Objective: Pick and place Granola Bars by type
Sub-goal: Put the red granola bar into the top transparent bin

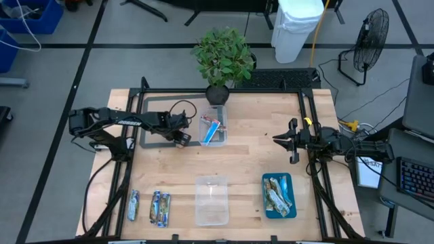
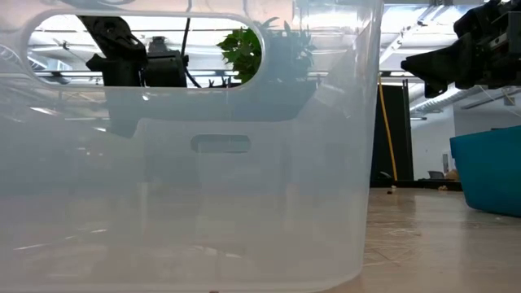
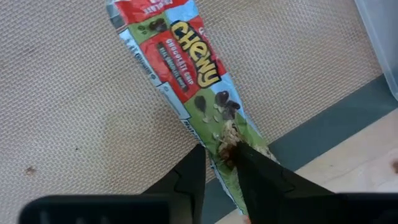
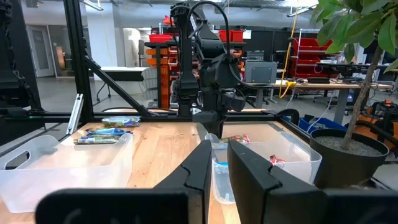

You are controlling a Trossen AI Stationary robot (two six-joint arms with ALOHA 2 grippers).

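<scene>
Woven grey mat [image 3: 81, 112] at the desk's far left edge carries your red-green granola bar [image 3: 186, 81]
Your left gripper [image 3: 217, 163] pinches its glossy crinkled wrapper end; right gripper [image 4: 216, 158], narrow and empty, hovers near the right edge

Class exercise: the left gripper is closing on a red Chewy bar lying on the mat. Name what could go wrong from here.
1. The left gripper pinches only the end of the Chewy bar, so it may swing or slip out.
2. The fingers might snag the woven mat.
3. The far tub sits close; a dangling bar could catch its rim.
</scene>
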